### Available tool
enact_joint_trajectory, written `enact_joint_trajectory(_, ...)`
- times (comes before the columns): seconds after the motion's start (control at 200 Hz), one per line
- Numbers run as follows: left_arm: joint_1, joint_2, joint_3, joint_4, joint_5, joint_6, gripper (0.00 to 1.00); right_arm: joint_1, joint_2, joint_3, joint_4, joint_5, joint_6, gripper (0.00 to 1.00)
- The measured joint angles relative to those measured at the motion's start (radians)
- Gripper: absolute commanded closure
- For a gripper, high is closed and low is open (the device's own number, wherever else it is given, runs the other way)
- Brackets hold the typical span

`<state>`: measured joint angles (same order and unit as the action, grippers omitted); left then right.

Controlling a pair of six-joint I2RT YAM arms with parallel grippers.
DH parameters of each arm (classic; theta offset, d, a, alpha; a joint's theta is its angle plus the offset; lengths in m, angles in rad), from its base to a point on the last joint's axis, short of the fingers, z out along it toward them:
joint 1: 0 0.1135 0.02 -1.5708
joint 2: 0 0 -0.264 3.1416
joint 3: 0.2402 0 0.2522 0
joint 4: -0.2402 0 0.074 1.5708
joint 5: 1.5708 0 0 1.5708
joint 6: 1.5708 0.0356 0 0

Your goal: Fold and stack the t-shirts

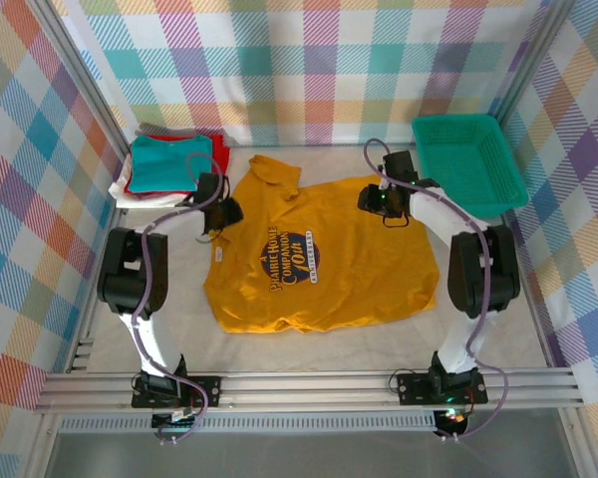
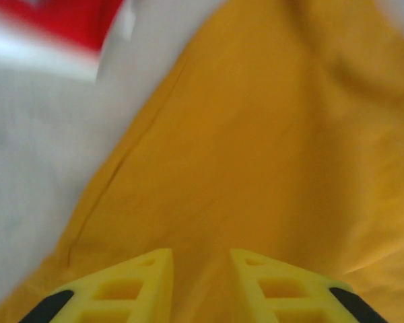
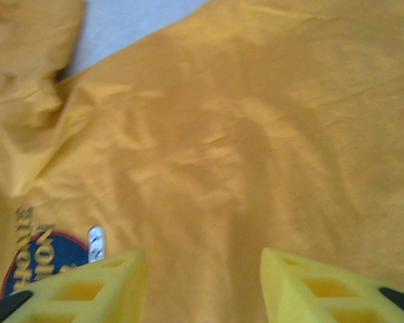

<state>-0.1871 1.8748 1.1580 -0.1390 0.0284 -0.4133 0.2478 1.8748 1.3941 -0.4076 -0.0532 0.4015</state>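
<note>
Lying spread print-up across the middle of the table [image 1: 329,347]: the mustard-yellow tee [image 1: 339,269], wrinkled, with the dark-and-white chest print [image 1: 286,264] sitting left of centre and one flap reaching toward the far side.

Hovering with the left gripper [image 1: 222,211] at the tee's far-left edge, parted only narrowly and gripping nothing, with yellow cloth showing past its yellow fingers [image 2: 145,286] in the left wrist view.

Hovering with the right gripper [image 1: 384,204] over the tee's far-right part, spread wider than the left and likewise clamping nothing, with bare cloth showing beyond its fingers [image 3: 101,289] and the edge of the print at the lower left of the right wrist view.

Resting in the far-left corner, just beside the left gripper: the stack of folded tees, with the teal tee [image 1: 169,162] on top, the red tee [image 1: 215,144] and the white tee [image 1: 130,195] peeking out beneath.

Sitting at the far right, apart from the tee: the green mesh basket [image 1: 468,164].
</note>
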Motion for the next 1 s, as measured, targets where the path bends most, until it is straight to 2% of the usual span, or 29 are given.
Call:
enact_joint_trajectory(0.15,0.008,0.019,-0.038,-0.016,0.008,-0.047,0.93,-0.019,0.148,0.103,-0.027,0.008,0.023,0.66)
enact_joint_trajectory(0.205,0.016,0.011,-0.050,-0.008,0.003,-0.059,1.00,-0.023,0.184,0.122,-0.029,0.010,0.035,0.69)
enact_joint_trajectory(0.38,0.083,-0.066,-0.143,-0.016,-0.050,-0.114,1.00,-0.038,0.202,0.088,-0.024,0.025,0.093,0.78)
enact_joint_trajectory(0.59,0.119,-0.167,-0.249,-0.040,-0.097,-0.137,1.00,-0.052,0.125,-0.091,0.080,0.034,0.180,0.82)
enact_joint_trajectory(0.8,0.110,-0.172,-0.205,-0.121,-0.098,-0.087,0.91,-0.052,0.027,-0.242,0.138,0.031,0.248,0.84)
enact_joint_trajectory(0.9,0.071,-0.131,-0.043,-0.182,-0.110,-0.048,0.79,-0.058,0.001,-0.278,0.146,0.031,0.276,0.84)
enact_joint_trajectory(1.0,0.035,-0.044,0.175,-0.205,-0.104,-0.023,0.73,-0.060,-0.027,-0.319,0.167,0.030,0.306,0.85)
